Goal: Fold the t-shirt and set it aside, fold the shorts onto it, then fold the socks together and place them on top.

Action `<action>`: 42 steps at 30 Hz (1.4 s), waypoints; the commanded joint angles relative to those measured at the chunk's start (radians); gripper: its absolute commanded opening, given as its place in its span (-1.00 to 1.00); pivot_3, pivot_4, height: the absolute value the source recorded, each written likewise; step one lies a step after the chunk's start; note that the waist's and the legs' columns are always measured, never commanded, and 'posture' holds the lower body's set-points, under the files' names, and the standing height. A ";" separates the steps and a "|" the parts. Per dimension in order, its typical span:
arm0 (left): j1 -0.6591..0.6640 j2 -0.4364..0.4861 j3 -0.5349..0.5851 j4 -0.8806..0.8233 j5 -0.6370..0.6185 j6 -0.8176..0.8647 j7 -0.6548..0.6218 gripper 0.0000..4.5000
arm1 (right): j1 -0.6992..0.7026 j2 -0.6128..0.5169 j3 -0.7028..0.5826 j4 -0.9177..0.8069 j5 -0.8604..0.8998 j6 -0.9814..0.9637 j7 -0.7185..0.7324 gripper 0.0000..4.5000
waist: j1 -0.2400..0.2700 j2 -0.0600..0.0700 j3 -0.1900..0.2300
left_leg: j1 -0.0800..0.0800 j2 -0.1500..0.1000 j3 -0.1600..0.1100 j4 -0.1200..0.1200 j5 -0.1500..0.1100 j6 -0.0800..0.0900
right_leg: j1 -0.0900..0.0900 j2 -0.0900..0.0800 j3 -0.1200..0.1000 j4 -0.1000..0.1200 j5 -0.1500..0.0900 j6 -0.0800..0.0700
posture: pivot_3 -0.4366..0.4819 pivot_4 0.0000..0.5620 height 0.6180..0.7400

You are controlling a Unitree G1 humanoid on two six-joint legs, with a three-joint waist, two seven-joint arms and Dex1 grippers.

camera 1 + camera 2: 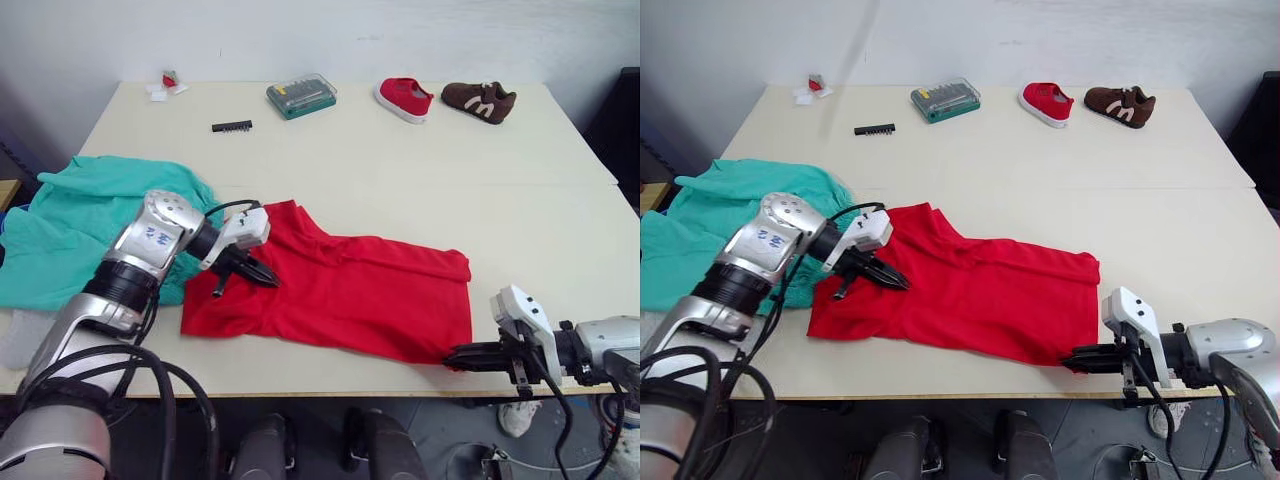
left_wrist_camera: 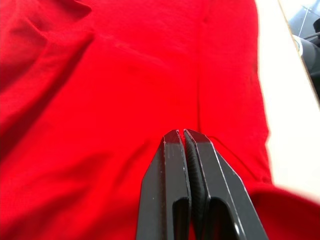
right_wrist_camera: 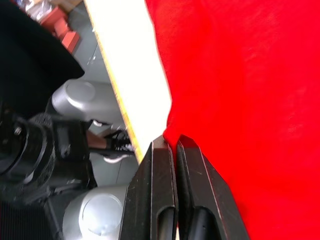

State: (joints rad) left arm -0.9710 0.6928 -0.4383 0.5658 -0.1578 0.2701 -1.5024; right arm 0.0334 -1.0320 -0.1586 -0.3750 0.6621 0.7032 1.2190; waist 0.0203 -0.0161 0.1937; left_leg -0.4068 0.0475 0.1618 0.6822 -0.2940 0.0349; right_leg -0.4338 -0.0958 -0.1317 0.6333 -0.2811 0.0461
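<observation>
First step, folding the t-shirt (image 1: 350, 295): your left gripper (image 1: 262, 277) rests clenched on it, your right gripper (image 1: 462, 355) pinches its corner; next, open both.

Left arm: silver-grey metal shell, rounded joint housing with small blue marking, black ribbed collar below it. Thick black cables loop along forearm and sag near elbow. White boxy wrist block ahead of joint, thin black cable arcing over it. Left hand (image 1: 262, 274): two slim black fingers, matte, tapering, ribbed inner pads.

Right arm: silver rounded forearm, black joint section, white angular wrist block, black cable trailing beneath. Right hand (image 1: 462, 354): two long black fingers, slotted near base.
</observation>
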 commanded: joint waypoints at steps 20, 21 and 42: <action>-0.027 -0.019 0.165 0.057 -0.034 -0.010 -0.083 0.43 | -0.046 0.027 -0.070 0.047 -0.003 0.043 -0.088 0.24 | 0.000 0.000 0.000 | 0.001 -0.001 -0.001 0.001 -0.001 0.001 | 0.001 -0.002 0.000 0.004 0.001 0.001 | -0.05 -0.47 1.00; -0.024 0.004 0.188 0.040 -0.050 0.009 -0.087 0.57 | -0.034 0.016 -0.105 0.048 0.000 0.039 -0.081 0.39 | 0.000 0.000 0.000 | 0.001 -0.001 -0.001 0.001 -0.001 0.001 | 0.001 -0.002 0.000 0.004 0.001 0.001 | -0.05 -0.47 1.00; 0.535 0.191 0.391 -0.761 -0.296 0.333 0.129 -0.42 | 0.087 0.089 0.050 -0.349 -0.168 -0.072 -0.356 -0.52 | -0.006 0.000 0.000 | 0.003 -0.002 -0.003 0.000 -0.002 -0.002 | 0.004 -0.003 0.003 0.002 -0.002 0.002 | -0.05 -0.47 1.00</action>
State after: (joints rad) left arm -0.4263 0.8935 -0.0385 -0.1585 -0.4610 0.6259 -1.3903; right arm 0.1243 -0.9492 -0.1139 -0.7300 0.5316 0.6704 0.8795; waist 0.0141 -0.0163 0.1936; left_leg -0.4032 0.0457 0.1586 0.6821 -0.2960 0.0329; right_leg -0.4295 -0.0987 -0.1290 0.6347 -0.2826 0.0478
